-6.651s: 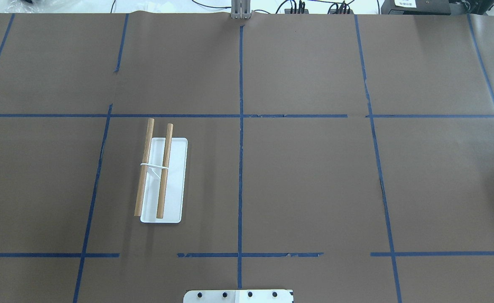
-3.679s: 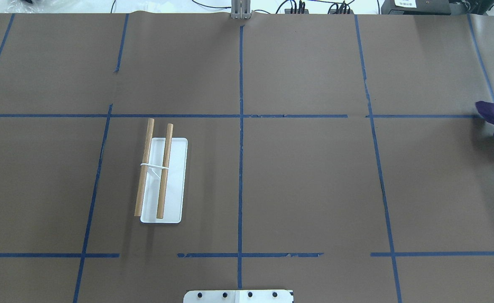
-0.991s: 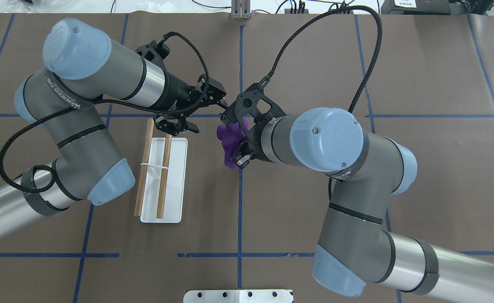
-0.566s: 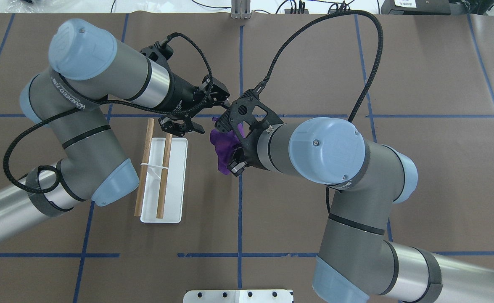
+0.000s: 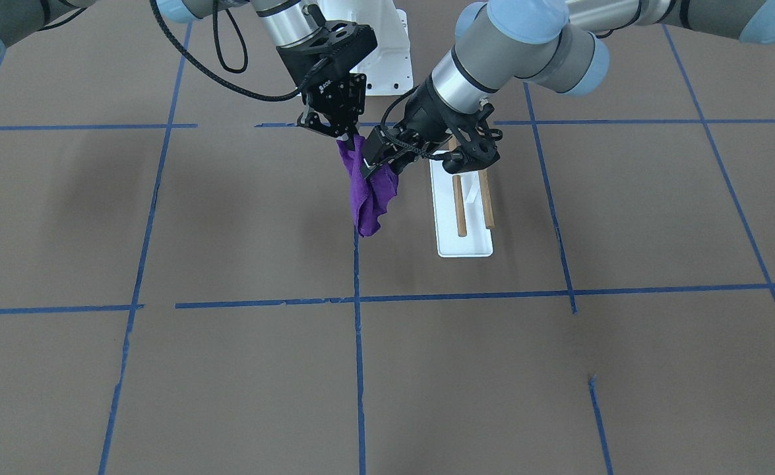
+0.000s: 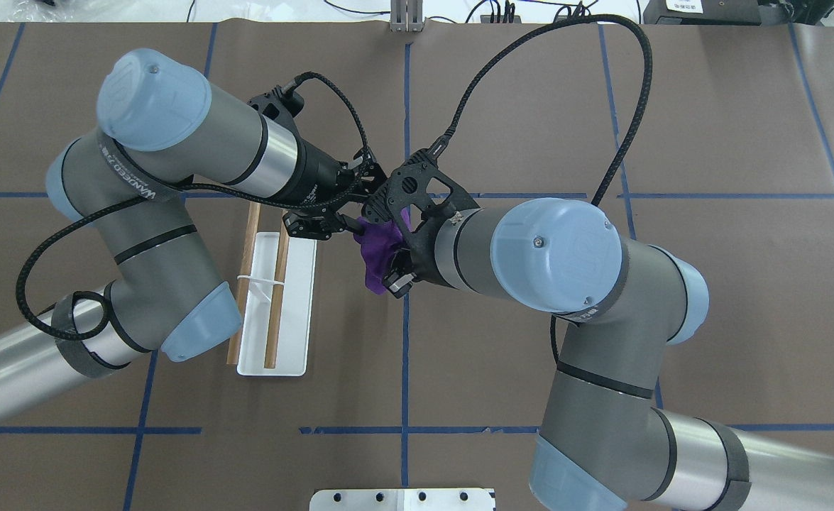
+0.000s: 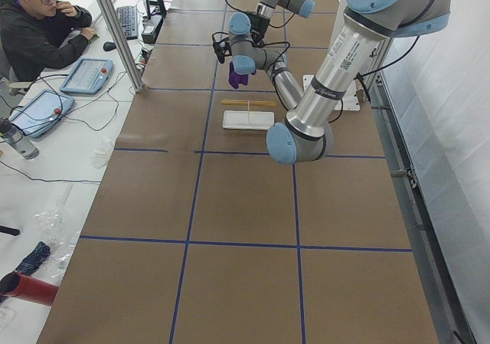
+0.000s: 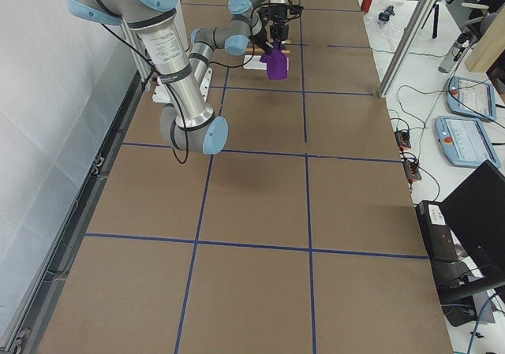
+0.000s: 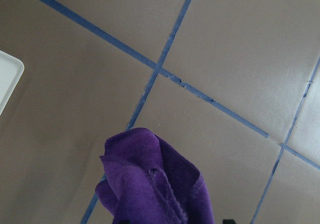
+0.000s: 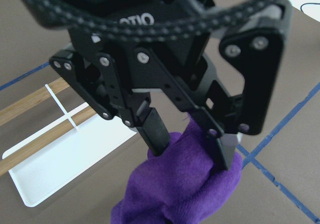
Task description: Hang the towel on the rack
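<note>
A purple towel (image 5: pixel 367 191) hangs bunched above the table, just beside the rack. My right gripper (image 5: pixel 342 137) is shut on its top edge. My left gripper (image 5: pixel 382 158) has come up against the towel; in the right wrist view its fingers (image 10: pixel 156 134) stand on either side of the towel's upper fold (image 10: pixel 185 189), still open. The rack (image 6: pixel 272 319) has two light-brown dowels over a flat white base (image 6: pixel 296 333) and stands bare, to the left of the towel (image 6: pixel 377 252) in the overhead view. The left wrist view shows the towel (image 9: pixel 155 184) close below.
Brown paper with blue tape lines (image 6: pixel 405 369) covers the table. The white bolted pedestal (image 5: pixel 387 53) is at the robot's edge. An operator (image 7: pixel 38 22) sits at a side desk with tablets beyond the table's far edge.
The arms came in with the towel. Over the last second the right gripper carried the towel slightly left, and the left gripper moved right until its fingers reached the towel.
</note>
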You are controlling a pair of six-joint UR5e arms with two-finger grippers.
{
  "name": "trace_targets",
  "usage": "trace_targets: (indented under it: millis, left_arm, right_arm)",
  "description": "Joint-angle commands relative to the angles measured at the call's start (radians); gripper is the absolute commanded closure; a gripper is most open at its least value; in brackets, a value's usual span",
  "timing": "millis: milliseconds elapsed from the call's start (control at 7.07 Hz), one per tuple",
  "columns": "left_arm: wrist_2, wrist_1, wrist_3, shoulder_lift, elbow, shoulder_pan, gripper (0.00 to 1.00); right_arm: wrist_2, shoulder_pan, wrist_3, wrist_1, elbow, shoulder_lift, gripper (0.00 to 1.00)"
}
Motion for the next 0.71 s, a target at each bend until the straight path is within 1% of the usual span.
trace_targets:
  millis: [0, 425, 566]
  left_arm:
    - [-0.003, 0.0, 0.006, 0.001, -0.004, 0.003, 1.0]
    - [-0.005, 0.0, 0.014, 0.008, -0.012, 0.003, 1.0]
    - [-0.003, 0.001, 0.014, 0.01, -0.012, 0.001, 1.0]
  right_arm:
    - [0.0, 0.0, -0.001, 0.0, -0.001, -0.001, 1.0]
    - [0.009, 0.001, -0.003, 0.0, -0.001, -0.003, 1.0]
    - [0.011, 0.001, 0.014, -0.001, -0.001, -0.001, 0.27]
